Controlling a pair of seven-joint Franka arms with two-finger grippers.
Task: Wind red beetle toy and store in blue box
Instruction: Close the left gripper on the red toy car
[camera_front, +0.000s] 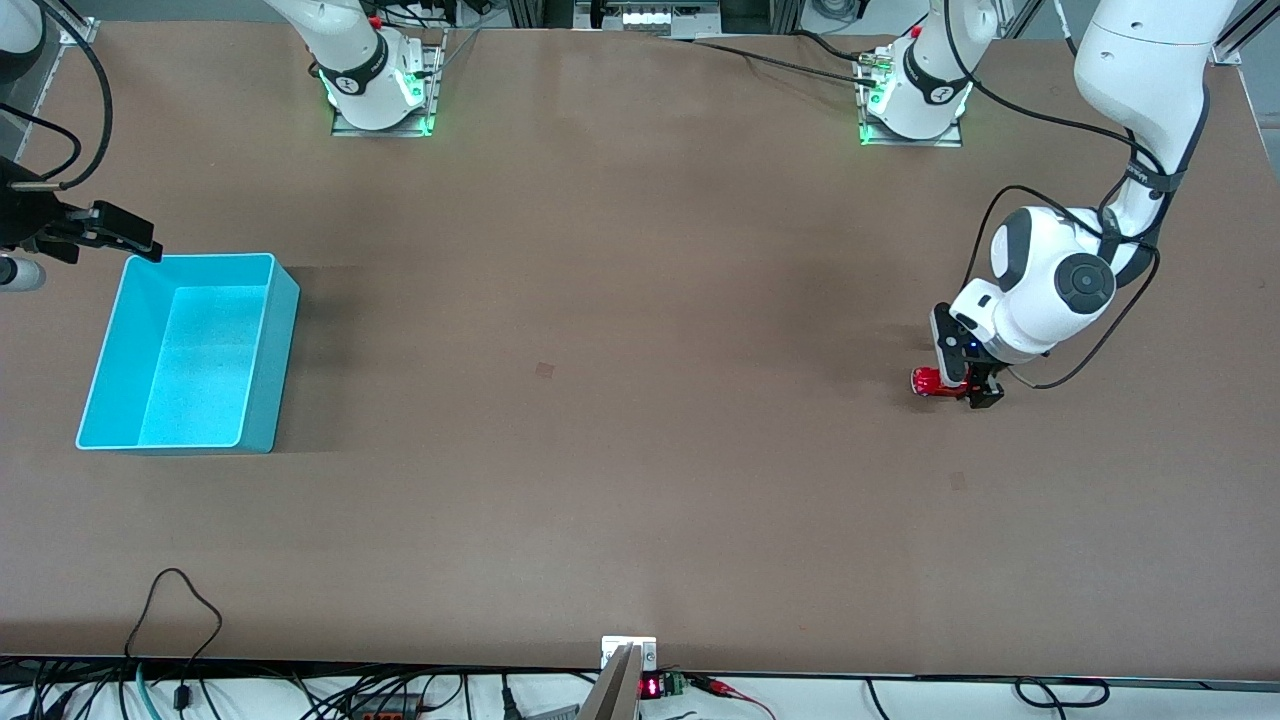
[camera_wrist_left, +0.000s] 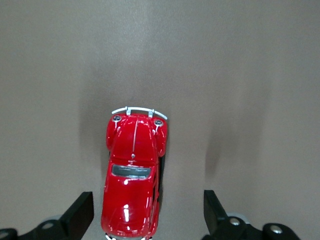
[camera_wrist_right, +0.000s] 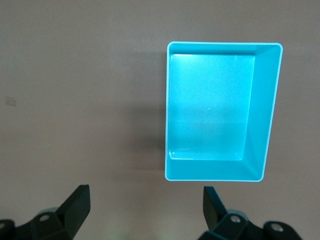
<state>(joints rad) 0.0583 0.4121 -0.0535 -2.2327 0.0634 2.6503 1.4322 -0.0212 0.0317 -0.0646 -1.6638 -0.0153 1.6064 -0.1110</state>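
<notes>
The red beetle toy (camera_front: 928, 381) sits on the brown table at the left arm's end. My left gripper (camera_front: 972, 388) is low over it. In the left wrist view the toy (camera_wrist_left: 132, 175) lies between my open left gripper (camera_wrist_left: 147, 215) fingers (camera_wrist_left: 80, 216), closer to one finger and touched by neither. The blue box (camera_front: 283, 340) stands empty at the right arm's end. My right gripper (camera_front: 110, 228) hovers by the box's corner farthest from the front camera. In the right wrist view it (camera_wrist_right: 145, 205) is open and empty, with the box (camera_wrist_right: 262, 110) ahead of it.
The two arm bases (camera_front: 378, 90) (camera_front: 915, 100) stand along the table edge farthest from the front camera. Cables and a small device (camera_front: 630, 675) lie at the edge nearest that camera. A faint mark (camera_front: 545, 370) shows mid-table.
</notes>
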